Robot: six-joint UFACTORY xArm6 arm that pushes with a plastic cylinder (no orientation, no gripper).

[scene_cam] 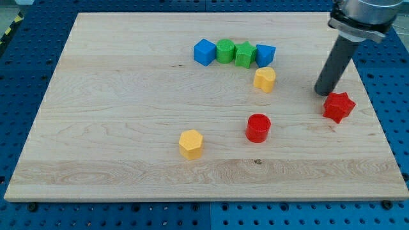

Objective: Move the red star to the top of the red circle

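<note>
The red star (338, 107) lies on the wooden board near the view's right edge. The red circle (258, 128) stands to its left and slightly lower, well apart from it. My tip (323, 93) rests on the board just above and left of the red star, close to or touching its upper left point. The dark rod rises from there toward the view's top right.
A row of blocks sits at the view's top middle: a blue cube (204, 52), a green circle (225, 50), a green star (244, 55), a blue block (264, 54). A yellow block (264, 79) lies below them. A yellow hexagon (190, 144) lies lower left.
</note>
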